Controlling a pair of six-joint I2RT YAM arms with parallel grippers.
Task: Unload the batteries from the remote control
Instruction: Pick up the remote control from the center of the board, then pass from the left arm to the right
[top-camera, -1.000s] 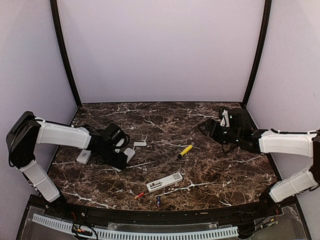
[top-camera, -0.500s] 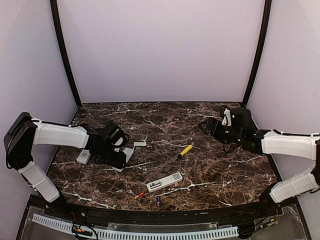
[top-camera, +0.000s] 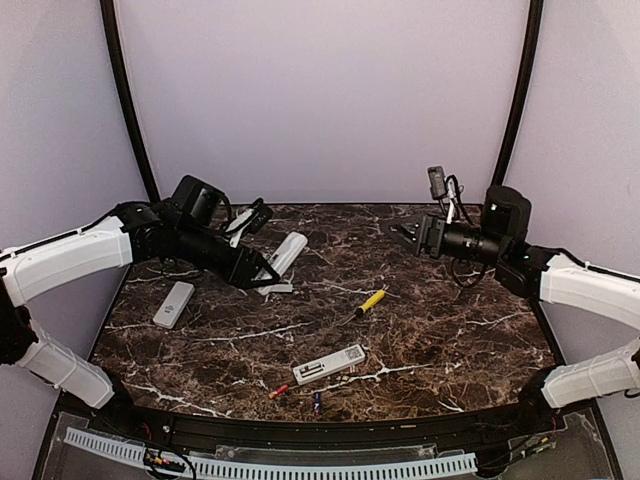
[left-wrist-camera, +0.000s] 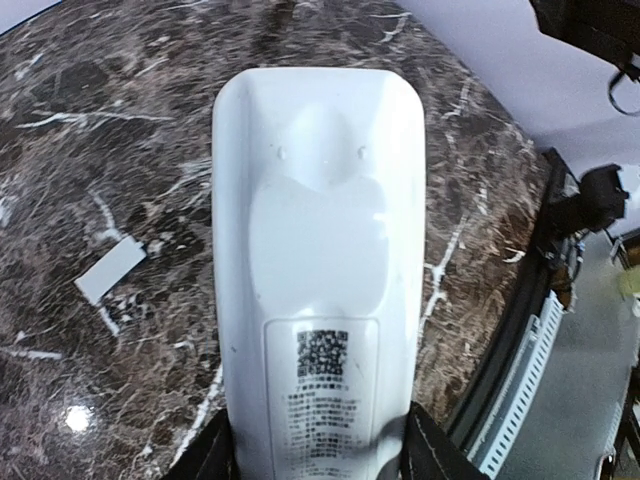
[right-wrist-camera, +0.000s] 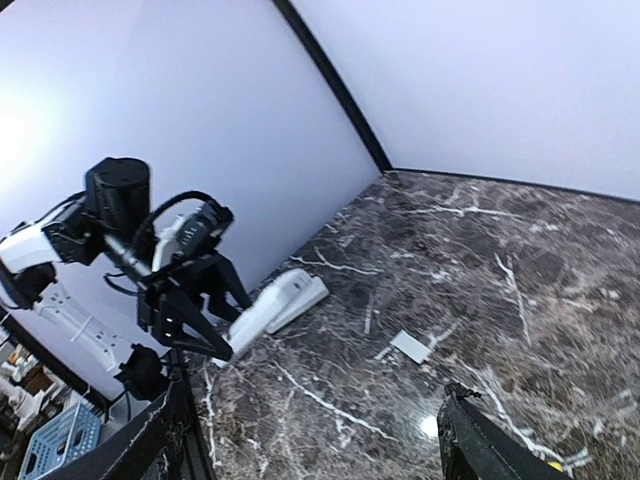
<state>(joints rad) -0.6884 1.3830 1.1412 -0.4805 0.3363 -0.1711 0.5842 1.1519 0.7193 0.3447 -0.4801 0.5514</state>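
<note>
The left gripper (top-camera: 265, 272), clamped on a remote (top-camera: 288, 252), had lifted it off the table (top-camera: 450, 340), the right gripper (top-camera: 408, 233) had risen, fingers wide, and the orange battery (top-camera: 278, 391) and blue battery (top-camera: 317, 401) stayed by the front edge.

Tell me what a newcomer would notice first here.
The left gripper holds a white remote aloft at back left. The right gripper hangs open and empty at back right. Near the front lie an opened remote and two batteries.
</note>
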